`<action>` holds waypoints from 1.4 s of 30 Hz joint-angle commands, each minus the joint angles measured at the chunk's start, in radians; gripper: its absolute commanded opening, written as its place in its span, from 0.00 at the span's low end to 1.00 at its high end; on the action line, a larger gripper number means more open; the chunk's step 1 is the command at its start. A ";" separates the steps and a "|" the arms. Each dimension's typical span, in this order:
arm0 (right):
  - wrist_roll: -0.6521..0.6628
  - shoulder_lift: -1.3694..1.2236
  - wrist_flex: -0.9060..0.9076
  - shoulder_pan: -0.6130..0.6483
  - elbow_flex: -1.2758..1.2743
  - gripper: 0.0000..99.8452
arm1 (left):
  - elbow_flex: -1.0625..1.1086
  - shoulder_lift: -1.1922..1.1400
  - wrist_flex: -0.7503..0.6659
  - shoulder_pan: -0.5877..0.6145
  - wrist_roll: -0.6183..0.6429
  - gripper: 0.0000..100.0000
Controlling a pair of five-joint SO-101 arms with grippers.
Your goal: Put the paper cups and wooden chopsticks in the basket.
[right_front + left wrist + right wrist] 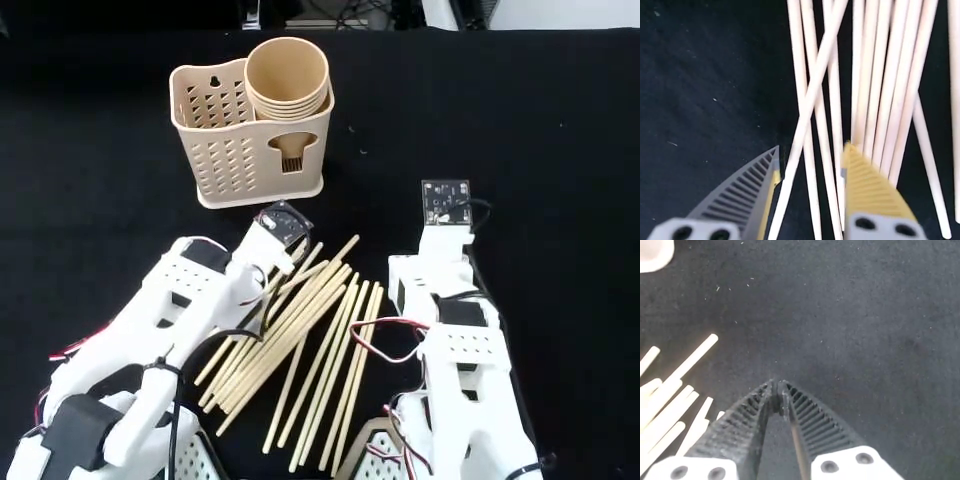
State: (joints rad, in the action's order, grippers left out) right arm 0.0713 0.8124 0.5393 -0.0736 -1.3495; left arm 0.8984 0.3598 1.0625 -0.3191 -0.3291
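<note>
The cups (287,75) sit stacked in one compartment of the basket (225,160), which stands upright toward the far edge of the table (520,120), left of its middle. The chopsticks (310,350) lie loose in a fan near the middle of the near edge, some crossing one another. The left gripper (811,147) hangs low over them, jaws wide, with a few sticks between its fingers. The right gripper (776,385) is pinched closed on nothing, over bare cloth just beside the stick ends.
</note>
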 commanded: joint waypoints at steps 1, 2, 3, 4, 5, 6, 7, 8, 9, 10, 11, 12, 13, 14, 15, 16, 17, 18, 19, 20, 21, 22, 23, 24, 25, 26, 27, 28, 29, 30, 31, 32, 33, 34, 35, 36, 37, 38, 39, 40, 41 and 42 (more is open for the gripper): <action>0.011 0.013 -0.020 -0.006 0.002 0.01 | 0.025 0.023 -0.071 0.002 0.011 0.22; 0.011 0.015 -0.021 -0.006 -0.002 0.01 | 0.048 0.020 -0.109 0.002 0.011 0.21; 0.012 0.018 -0.021 -0.006 -0.005 0.01 | 0.077 0.020 -0.150 0.002 0.012 0.21; 0.012 0.018 -0.021 -0.006 -0.005 0.01 | 0.108 0.020 -0.189 0.002 0.012 0.21; 0.012 0.018 -0.021 -0.006 -0.005 0.01 | 0.130 0.020 -0.215 0.002 0.012 0.21; 0.012 0.018 -0.021 -0.006 -0.005 0.01 | 0.145 0.023 -0.229 0.002 0.012 0.21; 0.012 0.018 -0.021 -0.006 -0.005 0.01 | 0.153 0.025 -0.230 0.002 0.012 0.21; 0.012 0.018 -0.021 -0.006 -0.005 0.01 | 0.156 0.025 -0.227 0.002 0.012 0.21; 0.012 0.018 -0.021 -0.006 -0.005 0.01 | 0.160 0.028 -0.227 0.002 0.012 0.21; 0.012 0.016 -0.023 -0.006 -0.005 0.01 | 0.162 0.029 -0.219 0.001 0.012 0.21; 0.012 0.015 -0.029 -0.006 -0.005 0.01 | 0.157 0.029 -0.201 -0.002 0.012 0.21; 0.012 0.013 -0.038 -0.006 -0.007 0.01 | 0.154 0.029 -0.181 -0.018 0.012 0.21; 0.012 0.013 -0.046 -0.006 -0.013 0.01 | 0.154 0.029 -0.163 -0.042 0.012 0.21; 0.012 0.015 -0.055 -0.006 -0.021 0.01 | 0.156 0.029 -0.146 -0.074 0.012 0.21; 0.012 0.016 -0.066 -0.006 -0.025 0.01 | 0.160 0.029 -0.140 -0.111 0.014 0.21; 0.012 0.016 -0.071 -0.006 -0.027 0.01 | 0.162 0.028 -0.137 -0.145 0.014 0.21; 0.012 0.015 -0.071 -0.006 -0.027 0.01 | 0.162 0.028 -0.138 -0.170 0.023 0.21; 0.012 0.015 -0.071 -0.006 -0.027 0.01 | 0.159 0.029 -0.143 -0.185 0.046 0.21; 0.012 0.015 -0.071 -0.006 -0.027 0.01 | 0.151 0.029 -0.143 -0.189 0.071 0.21; 0.012 0.015 -0.071 -0.006 -0.027 0.01 | 0.143 0.029 -0.144 -0.189 0.081 0.21; 0.012 0.015 -0.069 -0.008 -0.027 0.01 | 0.131 0.028 -0.144 -0.189 0.087 0.21; 0.012 0.015 -0.069 -0.009 -0.027 0.01 | 0.124 0.023 -0.143 -0.188 0.089 0.21; 0.012 0.015 -0.069 -0.009 -0.027 0.01 | 0.120 0.023 -0.143 -0.188 0.087 0.21; 0.012 0.015 -0.069 -0.009 -0.027 0.01 | 0.120 0.021 -0.143 -0.188 0.089 0.21; 0.012 0.015 -0.069 -0.009 -0.027 0.01 | 0.119 0.021 -0.143 -0.188 0.089 0.21; 0.012 0.015 -0.069 -0.009 -0.027 0.01 | 0.120 0.021 -0.143 -0.188 0.089 0.21; 0.012 0.015 -0.069 -0.009 -0.027 0.01 | 0.122 0.021 -0.143 -0.183 0.089 0.21; 0.012 0.015 -0.069 -0.009 -0.027 0.01 | 0.122 0.021 -0.143 -0.171 0.089 0.21; 0.012 0.015 -0.069 -0.009 -0.027 0.01 | 0.122 0.021 -0.143 -0.153 0.089 0.21; 0.012 0.015 -0.069 -0.009 -0.027 0.01 | 0.122 0.021 -0.143 -0.130 0.087 0.21; 0.012 0.015 -0.068 -0.009 -0.027 0.01 | 0.122 0.021 -0.143 -0.105 0.084 0.20; 0.012 0.013 -0.068 -0.009 -0.027 0.01 | 0.122 0.021 -0.143 -0.084 0.083 0.18; 0.012 0.013 -0.068 -0.009 -0.027 0.01 | 0.120 0.021 -0.143 -0.065 0.083 0.14; 0.012 0.013 -0.068 -0.009 -0.027 0.01 | 0.119 0.021 -0.143 -0.051 0.083 0.10; 0.012 0.013 -0.068 -0.009 -0.027 0.01 | 0.119 0.021 -0.143 -0.044 0.083 0.07; 0.012 0.013 -0.069 -0.009 -0.027 0.01 | 0.120 0.021 -0.143 -0.042 0.083 0.05; 0.012 0.013 -0.069 -0.009 -0.027 0.01 | 0.122 0.021 -0.143 -0.042 0.083 0.04; 0.012 0.013 -0.069 -0.009 -0.027 0.01 | 0.122 0.021 -0.143 -0.044 0.083 0.04; 0.012 0.013 -0.069 -0.009 -0.027 0.01 | 0.122 0.021 -0.143 -0.044 0.083 0.04; 0.012 0.013 -0.069 -0.009 -0.027 0.01 | 0.122 0.021 -0.141 -0.044 0.083 0.04; 0.012 0.013 -0.069 -0.009 -0.028 0.01 | 0.122 0.025 -0.140 -0.045 0.083 0.04; 0.012 0.013 -0.069 -0.009 -0.028 0.01 | 0.122 0.029 -0.137 -0.045 0.083 0.04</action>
State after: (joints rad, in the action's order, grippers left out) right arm 0.0713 0.8124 0.4902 -0.0736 -1.3832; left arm 1.0457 0.3767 0.9168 -0.3805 -0.2417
